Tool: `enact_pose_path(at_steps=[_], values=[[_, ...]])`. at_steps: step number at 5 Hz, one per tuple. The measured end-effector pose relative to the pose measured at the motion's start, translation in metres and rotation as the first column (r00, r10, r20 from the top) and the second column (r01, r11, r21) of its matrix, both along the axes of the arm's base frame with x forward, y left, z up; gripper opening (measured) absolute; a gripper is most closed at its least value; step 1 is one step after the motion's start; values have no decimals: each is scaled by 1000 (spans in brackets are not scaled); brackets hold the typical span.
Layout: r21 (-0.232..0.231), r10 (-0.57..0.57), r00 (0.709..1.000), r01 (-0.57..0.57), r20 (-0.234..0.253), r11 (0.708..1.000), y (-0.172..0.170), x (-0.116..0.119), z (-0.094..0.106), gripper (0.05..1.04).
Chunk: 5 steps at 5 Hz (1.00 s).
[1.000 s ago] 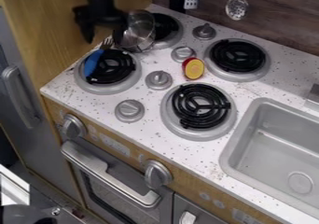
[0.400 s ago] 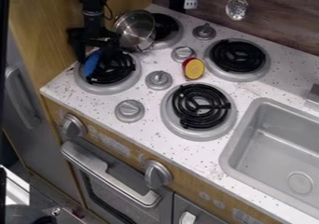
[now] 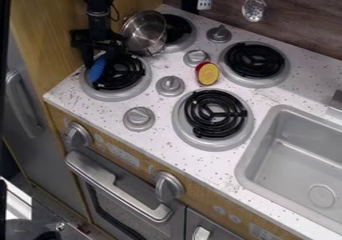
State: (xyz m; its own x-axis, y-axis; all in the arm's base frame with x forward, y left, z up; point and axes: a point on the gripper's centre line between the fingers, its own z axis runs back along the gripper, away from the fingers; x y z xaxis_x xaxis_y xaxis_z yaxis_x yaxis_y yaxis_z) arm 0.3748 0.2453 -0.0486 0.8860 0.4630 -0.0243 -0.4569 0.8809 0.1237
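In the upper left, the black two-finger hand (image 3: 104, 58) seems open around the blue-handled utensil (image 3: 98, 69) on the black coil burner (image 3: 123, 75); closing off-centre could skid the handle, while sideways drift could knock the round silver metal pot (image 3: 145, 30).

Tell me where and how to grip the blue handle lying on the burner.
Grip the blue handle around its middle, coming straight down from above and pinching across its narrow width. It is long and slim and lies lengthwise over the edge of the burner, so its long sides should suit a pinch. The metal pot beyond it would likely crowd an approach from that side.
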Motion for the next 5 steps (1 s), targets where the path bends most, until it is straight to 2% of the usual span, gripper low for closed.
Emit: enact_pose_path(at_steps=[1,2,3,4,5], values=[[5,-17,1000,17,17,1000,-5,-1,1,582],[12,-93,994,92,50,996,-34,2,20,426],[23,-237,961,236,141,971,-99,12,55,186],[17,-306,934,309,184,951,-130,4,71,65],[2,-366,913,372,181,928,-159,-2,68,78]])
